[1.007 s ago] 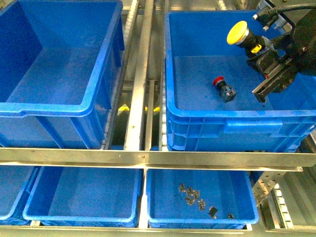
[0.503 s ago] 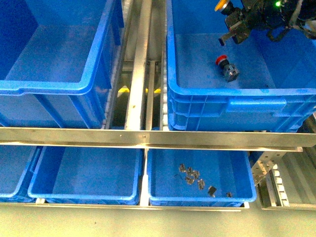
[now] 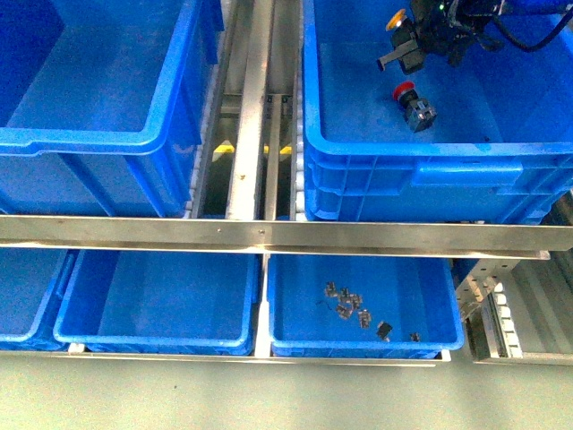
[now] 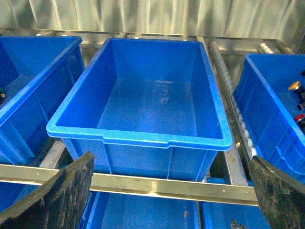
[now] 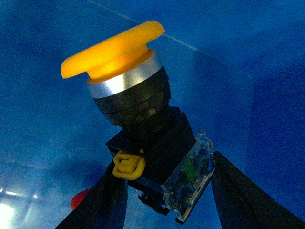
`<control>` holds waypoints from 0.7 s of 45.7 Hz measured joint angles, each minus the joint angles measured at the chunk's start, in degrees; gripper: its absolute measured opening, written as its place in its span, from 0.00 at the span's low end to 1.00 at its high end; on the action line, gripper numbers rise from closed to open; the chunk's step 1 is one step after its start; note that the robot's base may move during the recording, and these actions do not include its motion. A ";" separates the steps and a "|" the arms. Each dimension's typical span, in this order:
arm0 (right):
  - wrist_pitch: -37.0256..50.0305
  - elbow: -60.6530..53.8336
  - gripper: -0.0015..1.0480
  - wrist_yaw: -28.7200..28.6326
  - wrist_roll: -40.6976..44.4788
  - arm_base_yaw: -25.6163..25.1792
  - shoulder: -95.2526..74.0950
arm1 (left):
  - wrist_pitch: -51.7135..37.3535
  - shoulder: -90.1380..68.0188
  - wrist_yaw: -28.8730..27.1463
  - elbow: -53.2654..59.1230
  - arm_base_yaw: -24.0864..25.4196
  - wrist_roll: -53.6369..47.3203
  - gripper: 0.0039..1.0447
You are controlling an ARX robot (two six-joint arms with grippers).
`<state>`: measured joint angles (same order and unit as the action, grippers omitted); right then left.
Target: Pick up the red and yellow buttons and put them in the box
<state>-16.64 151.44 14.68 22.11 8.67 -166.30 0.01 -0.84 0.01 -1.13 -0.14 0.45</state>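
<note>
My right gripper (image 3: 405,49) hangs inside the right-hand box (image 3: 403,159), near its back, shut on the black body of a yellow button (image 3: 397,18). In the right wrist view the yellow button (image 5: 125,76) sits tilted between my two dark fingers (image 5: 97,202), cap pointing away from them. A red button (image 3: 412,100) lies on its side on the box floor just below the gripper; its red cap (image 5: 79,199) peeks out beside one finger. My left gripper (image 4: 171,193) is open and empty, facing the empty left box (image 4: 138,139).
A metal roller rail (image 3: 255,116) runs between the two big boxes, and a steel crossbar (image 3: 269,235) passes in front of them. Below are shallower blue trays; the right one (image 3: 295,345) holds several small metal clips (image 3: 349,309).
My right gripper has carried the yellow button leftward and down into the right box. The red button has stayed on the box floor.
</note>
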 joint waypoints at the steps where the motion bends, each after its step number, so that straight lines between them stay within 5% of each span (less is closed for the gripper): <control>1: -0.72 1.38 0.40 0.11 -0.11 0.02 -0.94 | 0.00 0.00 0.00 0.00 0.00 0.00 0.92; 10: -7.69 10.64 0.41 0.02 -1.18 0.04 -5.64 | 0.00 0.00 0.00 0.00 0.00 0.00 0.92; 19: -9.35 14.12 0.72 -0.94 -1.57 0.39 -5.75 | 0.00 0.00 0.00 0.00 0.00 0.00 0.92; 24: 2.91 -2.75 0.93 -2.82 -0.22 0.17 3.13 | 0.00 0.00 0.00 0.00 0.00 0.00 0.92; 32: 20.02 -37.55 0.93 -7.48 1.46 -1.14 24.52 | 0.00 0.00 0.00 0.00 0.00 0.00 0.92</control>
<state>3.38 113.89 7.20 23.57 7.53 -141.78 0.01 -0.84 0.01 -1.13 -0.14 0.45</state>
